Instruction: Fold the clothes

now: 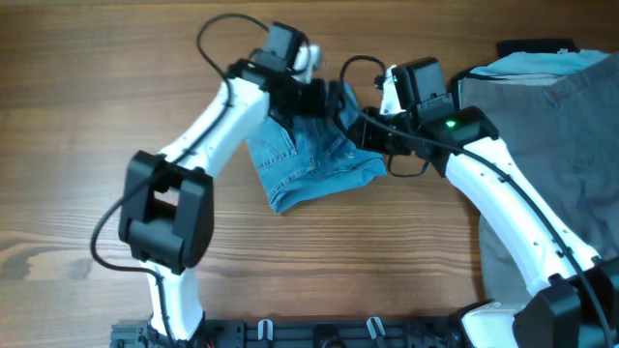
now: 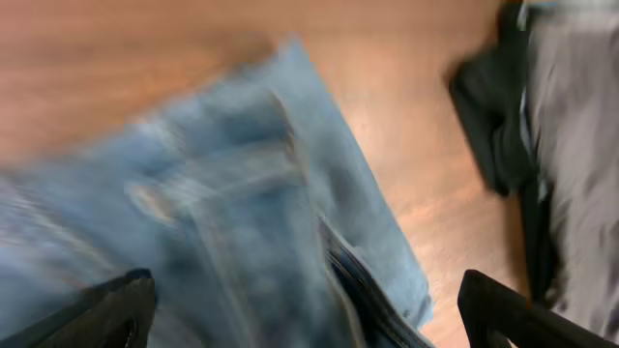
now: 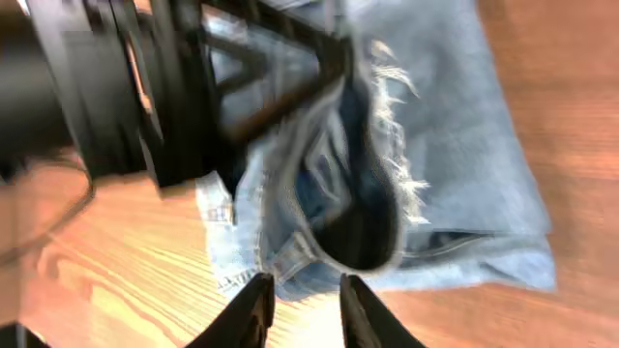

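Note:
The light blue jeans lie folded into a compact bundle at the middle of the table. My left gripper hovers over their far edge. In the left wrist view its jaws are spread wide over the blurred denim, holding nothing. My right gripper is at the bundle's right far corner. In the right wrist view its fingers stand slightly apart just short of a frayed hem and a rolled fold of the jeans, with bare wood between them.
Grey trousers are spread over the right side of the table, with a small black garment at their far edge. The trousers also appear in the left wrist view, beside my right gripper. The left arm's black wrist is close to the left of my right gripper.

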